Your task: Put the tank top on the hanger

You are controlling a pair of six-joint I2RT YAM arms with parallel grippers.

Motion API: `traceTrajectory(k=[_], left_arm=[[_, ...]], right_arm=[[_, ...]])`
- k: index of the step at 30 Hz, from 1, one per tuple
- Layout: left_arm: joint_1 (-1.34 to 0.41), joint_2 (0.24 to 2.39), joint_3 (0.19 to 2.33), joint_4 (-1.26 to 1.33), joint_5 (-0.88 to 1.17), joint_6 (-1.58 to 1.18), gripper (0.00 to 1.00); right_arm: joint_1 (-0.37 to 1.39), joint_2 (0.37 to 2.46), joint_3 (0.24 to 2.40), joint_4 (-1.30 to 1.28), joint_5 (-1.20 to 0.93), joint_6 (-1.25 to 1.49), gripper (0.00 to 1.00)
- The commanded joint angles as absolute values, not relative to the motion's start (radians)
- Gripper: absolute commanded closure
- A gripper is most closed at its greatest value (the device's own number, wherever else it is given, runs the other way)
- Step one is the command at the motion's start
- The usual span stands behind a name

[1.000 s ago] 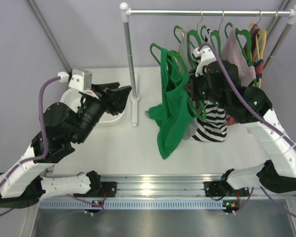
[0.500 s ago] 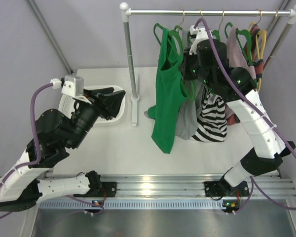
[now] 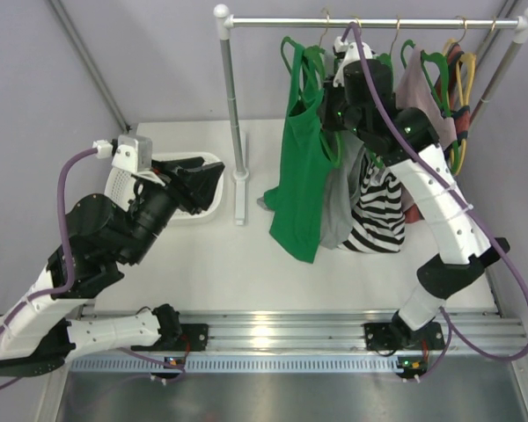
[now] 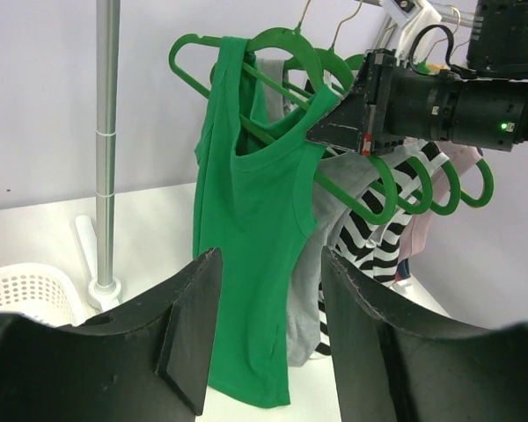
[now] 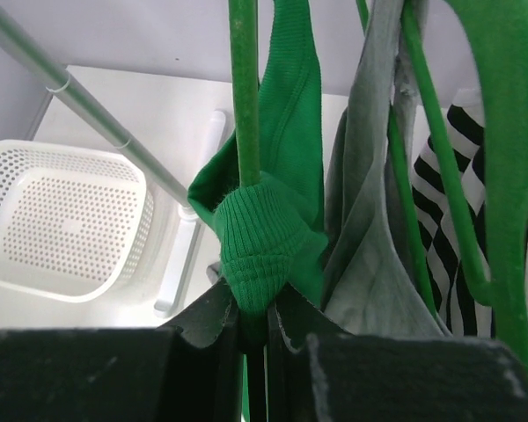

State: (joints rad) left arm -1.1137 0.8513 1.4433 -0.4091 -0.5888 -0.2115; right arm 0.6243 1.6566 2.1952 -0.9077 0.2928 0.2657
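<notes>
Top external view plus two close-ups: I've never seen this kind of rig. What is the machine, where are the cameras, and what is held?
It is a robot: a left arm and a right arm bolted at the near edge of the table. The wide picture looks down from above and behind them. Each close-up comes from a camera on one wrist. The right claw is shut on a green hanger carrying the green tank top, up by the clothes rail, beside a grey top and a striped top. The left claw is open and empty, near a white basket.

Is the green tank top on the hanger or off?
On: the tank top hangs by its straps from the hanger, which the right gripper clamps.
</notes>
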Motion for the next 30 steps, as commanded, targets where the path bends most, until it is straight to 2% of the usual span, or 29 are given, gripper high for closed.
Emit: traceTrajectory(k=[1,12,14,18,24,30], left_arm=[[-1.114,0.857,1.450,-0.402,-0.594,-0.215,0.46],[-1.115,0.865,1.443,-0.413,-0.595,-0.210,0.46],[-1.114,0.871,1.443,-0.419,-0.597,-0.209,0.46],[-1.115,0.871,1.439,-0.419,-0.597,-0.207,0.46],[-1.114,0.877,1.445,-0.437,-0.624,-0.198,0.46],[-1.114,0.858,1.440,-0.454,-0.661,-0.196,0.46]], right_arm=[[0.611,1.670,2.249,-0.795,0.276,0.272,1.00],[0.606,1.643,2.145,-0.752,0.276,0.268,0.99],[0.607,1.631,2.125,-0.746,0.273,0.267,0.92],[0.607,1.580,2.076,-0.724,0.272,0.273,0.71],[0.606,1.491,1.996,-0.703,0.249,0.285,0.52],[0.606,1.369,1.902,-0.684,0.215,0.299,0.38]])
